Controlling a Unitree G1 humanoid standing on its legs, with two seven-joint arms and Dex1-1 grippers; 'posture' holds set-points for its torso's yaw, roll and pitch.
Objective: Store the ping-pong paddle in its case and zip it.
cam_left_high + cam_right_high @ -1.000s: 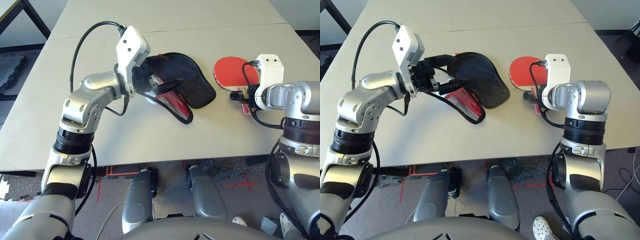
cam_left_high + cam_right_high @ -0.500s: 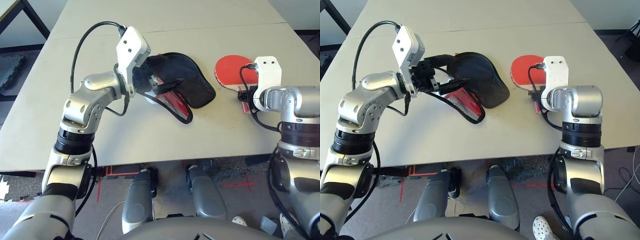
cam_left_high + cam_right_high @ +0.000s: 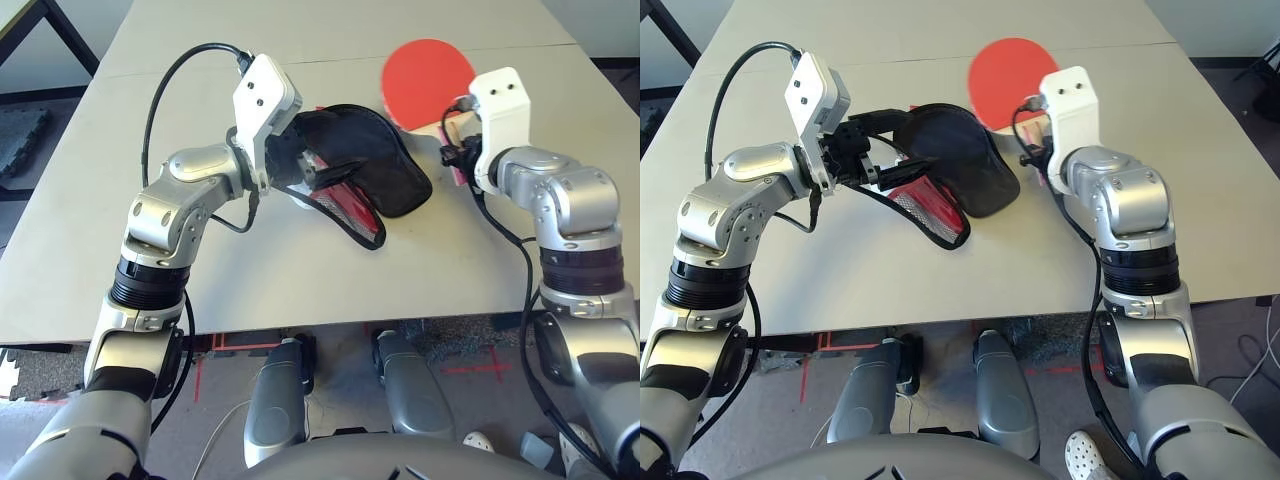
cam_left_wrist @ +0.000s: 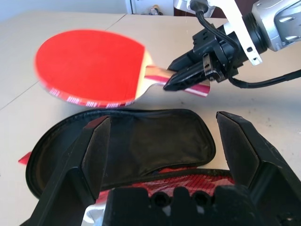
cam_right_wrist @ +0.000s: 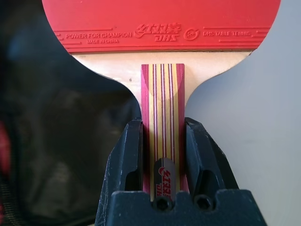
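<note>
1. Left eye view: taking the case point(image 3: 395, 178) as the landmark, it lies on the table point(image 3: 230, 290) with its black lining showing and its red mesh side folded toward the robot. The red paddle point(image 3: 428, 84) is to the right of the case and a little beyond it, its handle toward the right tool point(image 3: 462, 158).

2. Right eye view: the left tool point(image 3: 885, 150) is at the case's left side, by the opening. Nothing of the paddle is inside the case.

3. Left wrist view: the left tool's two fingers point(image 4: 96, 150) stand wide apart, released, with the near edge of the case between them; I cannot tell whether they touch it. The paddle is just beyond the case and looks lifted off the table.

4. Right wrist view: the right tool is clenched on the paddle's striped handle point(image 5: 163, 108), one finger along each side, the case's dark lining beside it.

5. The step in hand seems to be carrying the paddle to the case. The next move likely calls for turning the blade toward the opening and lowering it in, while the left tool keeps the mesh side out of the way. Zipping comes after that.
</note>
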